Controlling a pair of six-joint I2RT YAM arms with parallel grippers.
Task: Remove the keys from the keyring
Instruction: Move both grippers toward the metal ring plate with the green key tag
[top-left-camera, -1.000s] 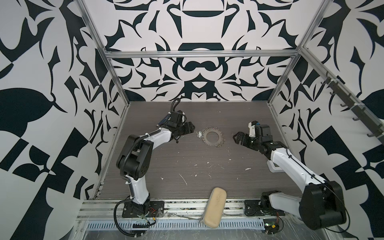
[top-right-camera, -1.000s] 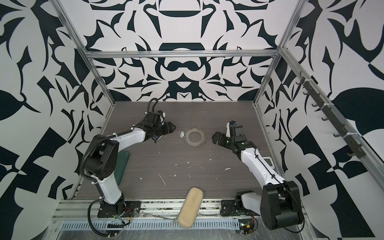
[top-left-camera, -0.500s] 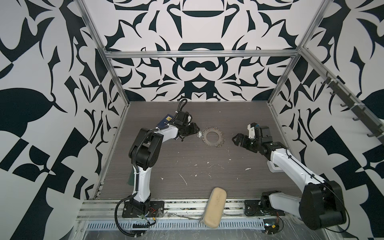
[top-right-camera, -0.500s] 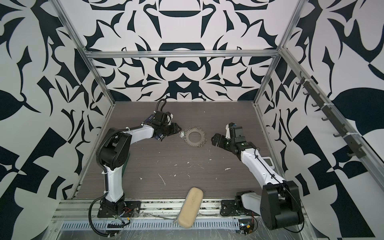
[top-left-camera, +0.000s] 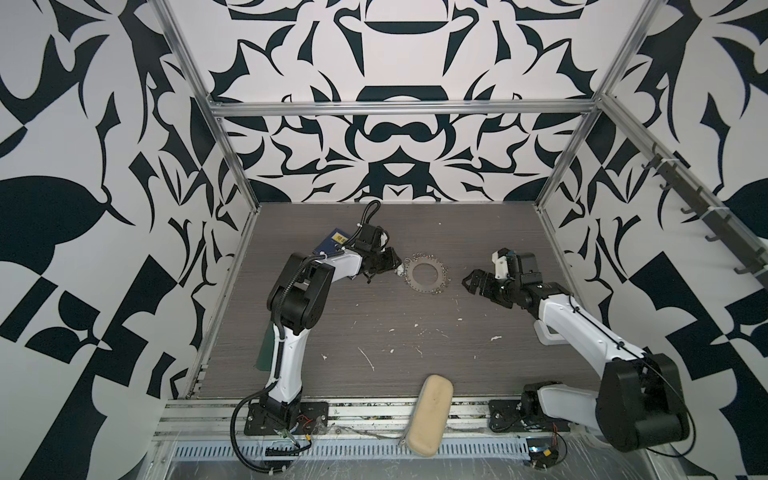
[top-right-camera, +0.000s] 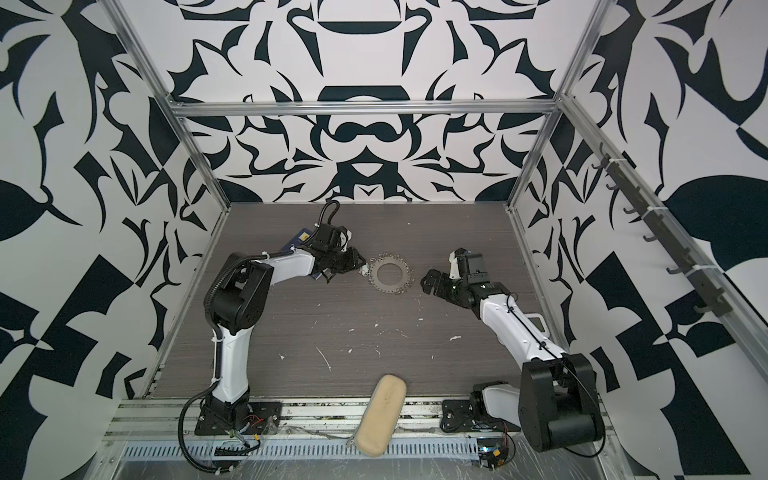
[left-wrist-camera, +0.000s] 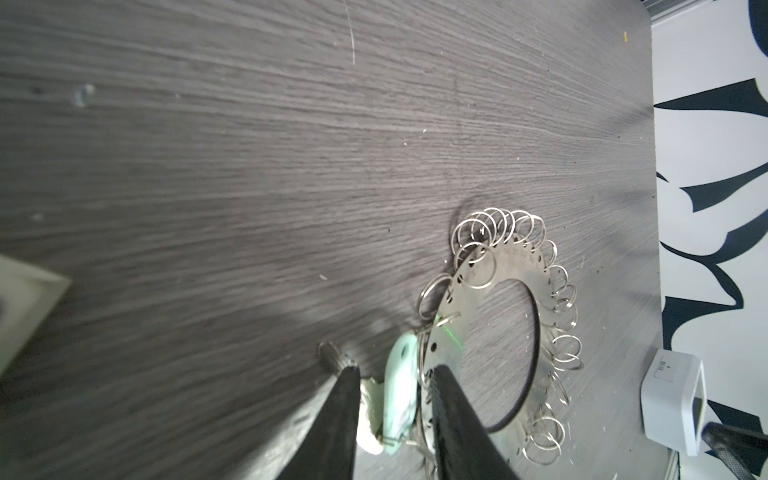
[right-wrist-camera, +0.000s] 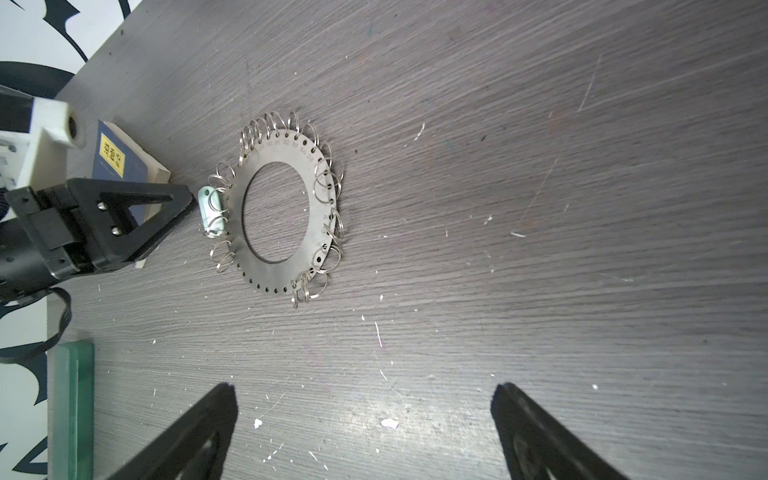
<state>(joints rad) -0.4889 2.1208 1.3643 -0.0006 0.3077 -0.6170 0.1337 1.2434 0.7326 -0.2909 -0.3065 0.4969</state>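
The left gripper (left-wrist-camera: 395, 370) straddles the keys (top-left-camera: 399, 271) at the keyring's (top-left-camera: 427, 287) nine o'clock; nobody can tell if it pinches them. The right gripper (right-wrist-camera: 365, 388), at three o'clock, is wide open.

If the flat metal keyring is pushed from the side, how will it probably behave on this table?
The keyring is a thin plate lying flat on the table, so it would probably slide, not roll or tip. It looks like stiff metal, unlikely to bend. Its small wire rings sit loose and may flop or snag.

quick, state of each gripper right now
left gripper: open, jaws either side of the keys, not clamped
right gripper: open, holding nothing
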